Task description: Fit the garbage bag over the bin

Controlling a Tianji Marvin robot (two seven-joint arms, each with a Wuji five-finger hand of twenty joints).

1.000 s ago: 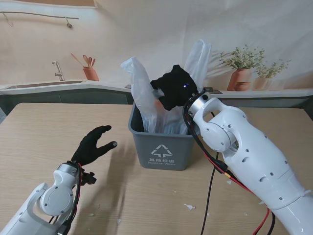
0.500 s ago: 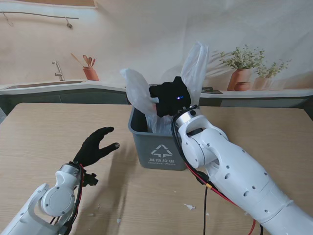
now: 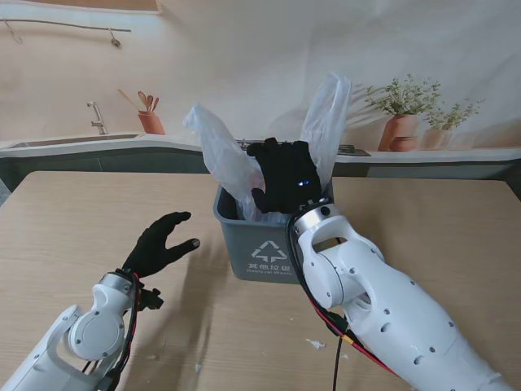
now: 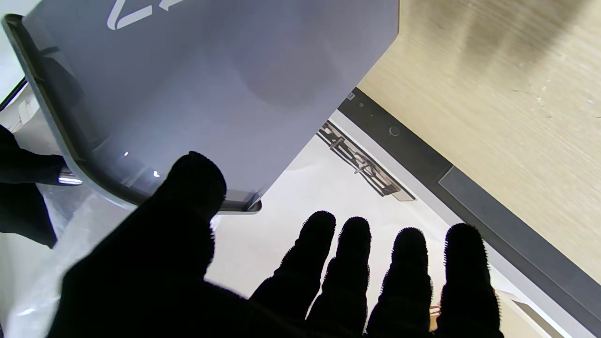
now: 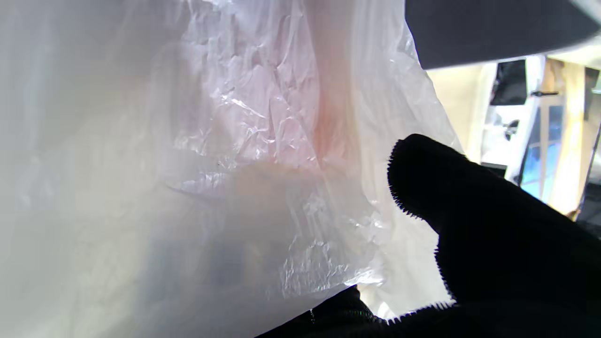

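Note:
A grey bin (image 3: 264, 252) with a white recycling mark stands mid-table. A translucent white garbage bag sits in it, one lobe (image 3: 213, 151) rising at the left and another (image 3: 326, 122) at the right. My black-gloved right hand (image 3: 285, 175) is between the two lobes over the bin's mouth, pressed against the film. In the right wrist view the bag (image 5: 211, 164) fills the picture and the thumb (image 5: 469, 211) stands clear of it; the other fingers are hidden. My left hand (image 3: 159, 243) rests open to the left of the bin, fingers (image 4: 347, 263) spread toward the bin wall (image 4: 211, 84).
Small white scraps (image 3: 316, 344) lie on the wooden table near me. A counter with a sink (image 3: 73, 140), a utensil pot (image 3: 151, 120) and potted plants (image 3: 403, 122) runs behind the table's far edge.
My right arm has swung left and nearer to me, carrying the hand over the bin's middle. The bag's left lobe has shifted left and spread out. The left hand has barely moved.

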